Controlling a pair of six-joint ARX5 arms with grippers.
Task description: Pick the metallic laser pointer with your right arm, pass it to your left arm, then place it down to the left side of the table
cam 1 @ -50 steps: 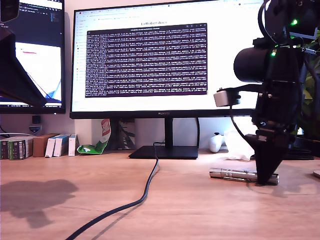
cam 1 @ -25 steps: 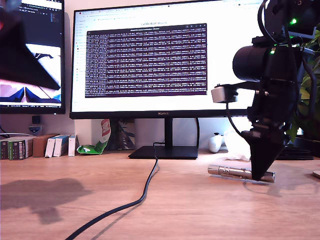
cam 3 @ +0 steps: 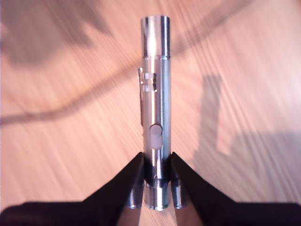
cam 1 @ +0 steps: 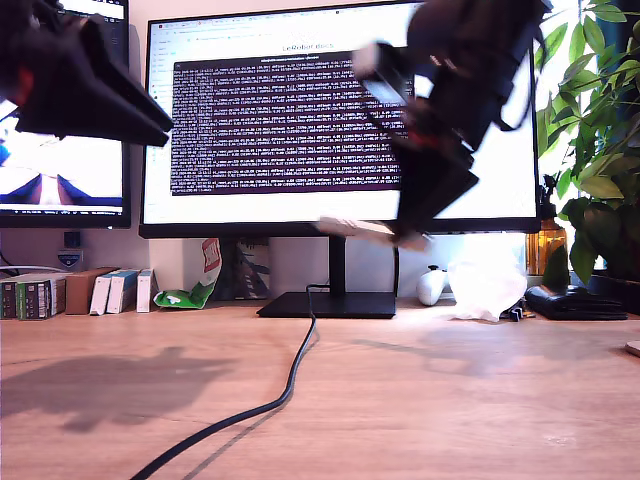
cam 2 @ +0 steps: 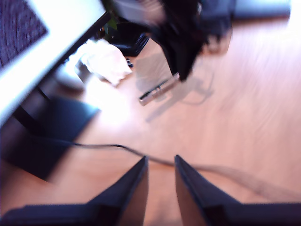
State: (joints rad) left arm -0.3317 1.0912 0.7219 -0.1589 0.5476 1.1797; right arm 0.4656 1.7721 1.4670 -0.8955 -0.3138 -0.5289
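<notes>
Whereas a second ago the pointer lay on the worktop under my second gripper, it now hangs in the air, carried high in front of the monitor.

Pointer (cam 3: 155, 127): slim silver cylinder, ringed, side clip showing. Clamped at its tail end between the fingers of my second gripper (cam 3: 156, 176), the rest of the barrel jutting straight out ahead of the tips. Clear of the worktop (cam 1: 420, 400); its blurred shape shows in the exterior view (cam 1: 356, 228).

Second gripper, exterior view (cam 1: 410, 238): closed on the pointer, arm motion-blurred, swung up and across from where it stood half a second ago.

First gripper (cam 2: 161, 165): empty, fingers only narrowly apart. Pointed toward the other arm, with the pointer (cam 2: 159, 91) well ahead of its tips and not yet between them. Exterior view (cam 1: 150, 122).

Cable (cam 1: 270, 400): black, lying on the worktop beneath both arms, untouched.

Status, by my reading: pick done, carry toward the handover under way. First gripper looks too narrow to receive the barrel and would need to widen first.
</notes>
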